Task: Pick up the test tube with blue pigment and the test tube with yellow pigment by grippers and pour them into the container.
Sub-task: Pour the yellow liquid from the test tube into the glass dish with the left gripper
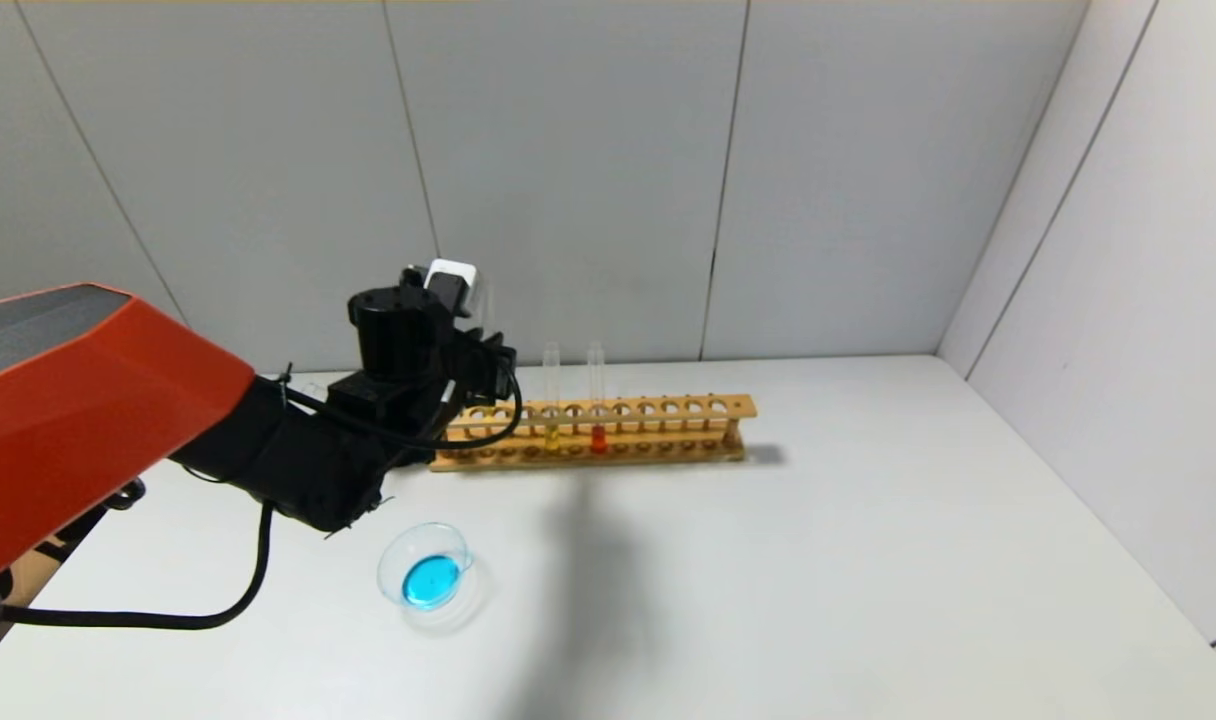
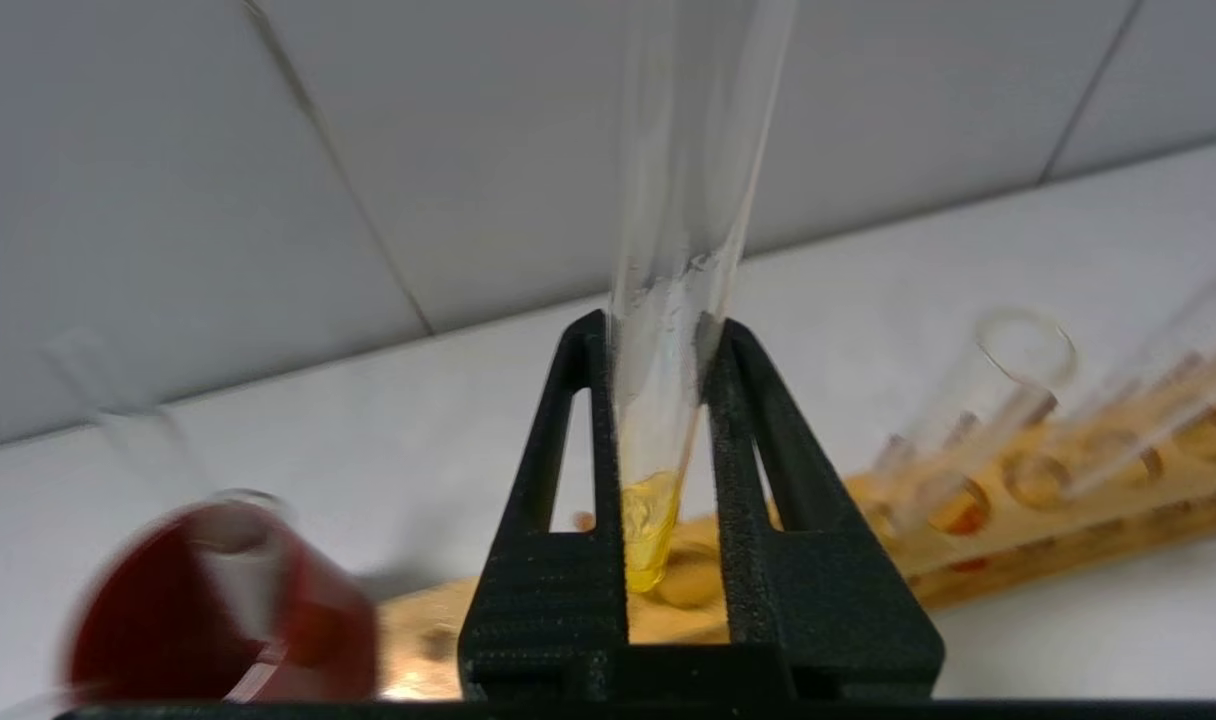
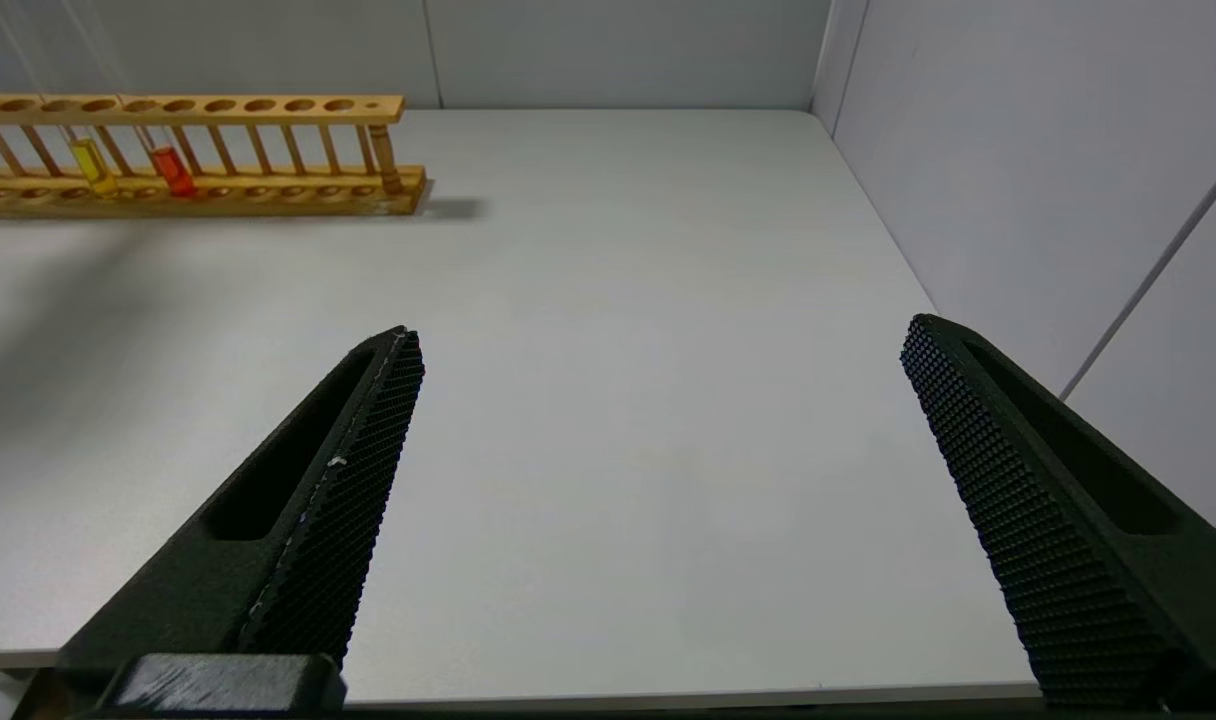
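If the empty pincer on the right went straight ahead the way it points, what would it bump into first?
Probably nothing soon: the right pincer is open over bare table. The wooden rack sits off to one side, so likely the far wall, though depth is unclear.

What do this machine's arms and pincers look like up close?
The left arm has an orange shell over black joints, with black cables looped alongside and a small white-grey block on top. Each pincer, left pincer and right pincer, has two black, pointed, hollowed fingers with dimpled inner faces.

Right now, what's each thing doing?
Left gripper: jaws shut on held tube.
Held tube: some yellow liquid inside.
Right gripper: jaws open, empty.
Dish: blue liquid inside.
Red tube: standing in rack.
Second yellow tube: standing in rack.
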Robot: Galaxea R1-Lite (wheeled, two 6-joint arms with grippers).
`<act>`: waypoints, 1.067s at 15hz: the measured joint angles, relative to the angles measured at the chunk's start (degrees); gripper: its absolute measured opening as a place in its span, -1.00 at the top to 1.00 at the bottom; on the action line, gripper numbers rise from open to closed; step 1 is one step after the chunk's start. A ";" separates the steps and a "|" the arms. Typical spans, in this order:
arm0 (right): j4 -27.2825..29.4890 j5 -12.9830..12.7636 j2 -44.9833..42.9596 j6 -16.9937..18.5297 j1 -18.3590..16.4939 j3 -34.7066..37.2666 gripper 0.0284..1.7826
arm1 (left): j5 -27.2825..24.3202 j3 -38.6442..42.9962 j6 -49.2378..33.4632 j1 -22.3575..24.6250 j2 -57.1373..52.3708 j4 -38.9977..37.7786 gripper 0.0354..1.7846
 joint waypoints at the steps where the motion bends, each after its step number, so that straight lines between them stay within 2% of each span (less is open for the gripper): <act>1: -0.02 0.02 0.00 0.00 -0.07 0.00 -0.96 | 0.11 -0.16 1.41 0.18 -1.85 0.78 0.69; 12: 0.00 0.02 0.00 0.00 0.00 0.00 -0.96 | 0.17 -0.22 3.51 0.91 -17.65 5.24 0.69; 16: -0.02 0.00 0.00 0.00 -0.05 0.00 -0.96 | -0.16 3.07 4.61 1.27 -25.67 14.34 0.69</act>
